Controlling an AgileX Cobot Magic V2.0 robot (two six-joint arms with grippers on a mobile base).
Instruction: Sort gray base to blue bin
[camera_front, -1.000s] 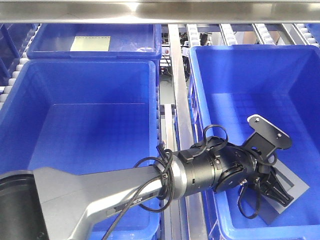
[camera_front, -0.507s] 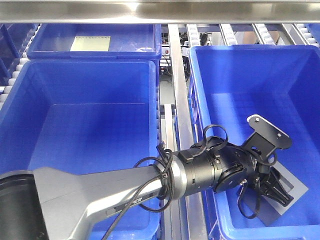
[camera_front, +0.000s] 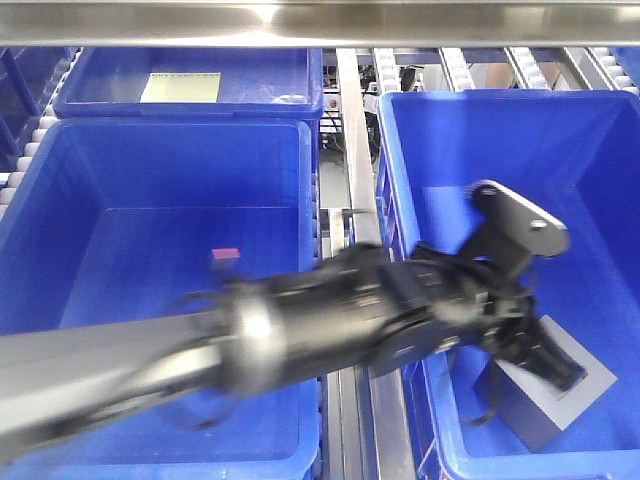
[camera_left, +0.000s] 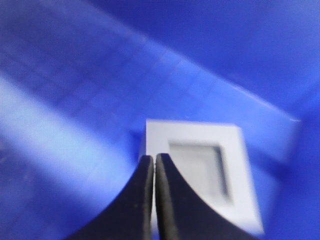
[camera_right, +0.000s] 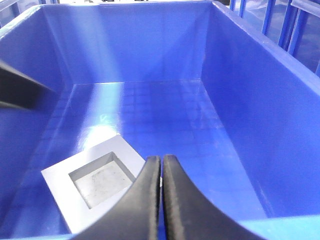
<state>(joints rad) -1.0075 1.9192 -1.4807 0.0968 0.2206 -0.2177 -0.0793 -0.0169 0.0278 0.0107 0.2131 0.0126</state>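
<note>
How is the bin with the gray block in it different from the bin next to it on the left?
The blue bin on the right holds the gray base near its front, with the left claw reaching into it. The left-hand bin holds neither, though the blurred arm crosses its front. Both are deep, bright-blue rectangular tubs standing side by side.

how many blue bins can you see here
3: the blue bin on the right holding the gray base, a large bin on the left, a far bin behind it. Others may be hidden.
</note>
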